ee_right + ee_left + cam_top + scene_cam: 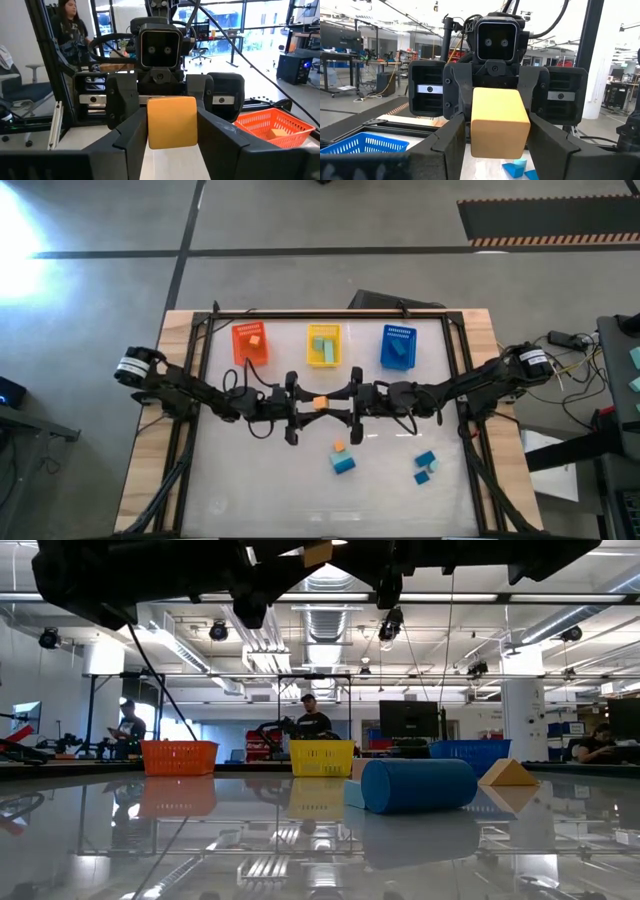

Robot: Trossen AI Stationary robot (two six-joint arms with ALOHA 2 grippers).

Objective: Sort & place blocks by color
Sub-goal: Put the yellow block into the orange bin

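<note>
Nearest on the glossy table [240, 490] lie the loose pieces. A blue block [344, 465] sits with a teal block touching its far side and a small orange piece [339, 447] beyond that. Off toward the right arm's side is a second blue block [426, 459] with a teal block [422, 477] just beside it. From table height, a blue roll-shaped piece [418, 785] lies on its side with an orange wedge [508, 773] close by. Farther in, over the middle of the table, the two arms meet nose to nose. The left gripper [308, 407] and the right gripper [334, 404] face each other with one orange block [320, 403] raised off the table between them. The left gripper's fingers [451, 140] press against both sides of this block, at a middling width. The right gripper brackets the same block, but whether it truly grips it cannot be told. Beyond them, along the far edge, three bins stand in a row, well apart from the loose pieces. The orange bin [243, 352] has an orange block in it, the yellow bin [311, 358] holds teal ones, and the blue bin [386, 350] holds a blue one. Past the table, people are in the workshop.
</note>
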